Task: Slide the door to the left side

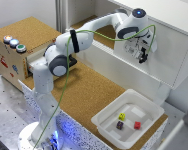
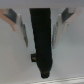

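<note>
The arm (image 1: 69,47) rises from its base at seven o'clock and stretches toward two o'clock, wrist bent downward. The gripper (image 1: 142,56) points down, its fingers (image 2: 65,26) spread apart.

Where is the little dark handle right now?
In the exterior view, the handle is on the white door, upper right, right at the gripper. The wrist view shows it between the fingers.

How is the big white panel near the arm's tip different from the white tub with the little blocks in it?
The large flat white door panel stands upright on the cabinet; the shallow white plastic tub lies flat on the cork tabletop. The door is a plain flat sheet with a dark handle; the tub is hollow and holds small yellow, dark and red blocks. The arm's tool is at the door, far from the tub. Both are white and rectangular.
</note>
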You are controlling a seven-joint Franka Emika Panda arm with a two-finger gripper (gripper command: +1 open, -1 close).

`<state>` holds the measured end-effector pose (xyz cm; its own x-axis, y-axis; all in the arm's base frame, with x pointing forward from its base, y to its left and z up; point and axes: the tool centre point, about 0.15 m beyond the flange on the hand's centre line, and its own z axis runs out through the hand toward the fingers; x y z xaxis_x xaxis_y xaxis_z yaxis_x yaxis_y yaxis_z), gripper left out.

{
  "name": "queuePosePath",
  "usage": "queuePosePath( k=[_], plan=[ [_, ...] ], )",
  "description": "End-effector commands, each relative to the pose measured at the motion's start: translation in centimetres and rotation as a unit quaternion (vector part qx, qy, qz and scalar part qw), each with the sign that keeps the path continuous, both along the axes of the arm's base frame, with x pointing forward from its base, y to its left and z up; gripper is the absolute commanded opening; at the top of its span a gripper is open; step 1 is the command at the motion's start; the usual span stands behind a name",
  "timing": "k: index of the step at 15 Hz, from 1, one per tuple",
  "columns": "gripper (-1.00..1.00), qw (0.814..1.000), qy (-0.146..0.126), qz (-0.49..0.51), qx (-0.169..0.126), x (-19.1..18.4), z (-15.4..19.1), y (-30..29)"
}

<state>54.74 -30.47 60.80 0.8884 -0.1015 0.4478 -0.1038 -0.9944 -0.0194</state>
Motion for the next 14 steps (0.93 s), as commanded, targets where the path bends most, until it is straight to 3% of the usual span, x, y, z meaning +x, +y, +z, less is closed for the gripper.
queuePosePath(
  k=[1,5,10,14],
  plan=[
    [-1.0,0.999,-0.04,-0.023,-0.027,-0.3,-2.1,1.3],
    [-1.0,0.998,-0.048,-0.019,-0.03,-0.9,-2.3,3.0],
    [-1.0,0.993,-0.074,-0.031,-0.084,-2.4,-1.8,8.5],
    [-1.0,0.991,-0.079,-0.024,-0.104,-2.8,-1.8,13.0]
  ],
)
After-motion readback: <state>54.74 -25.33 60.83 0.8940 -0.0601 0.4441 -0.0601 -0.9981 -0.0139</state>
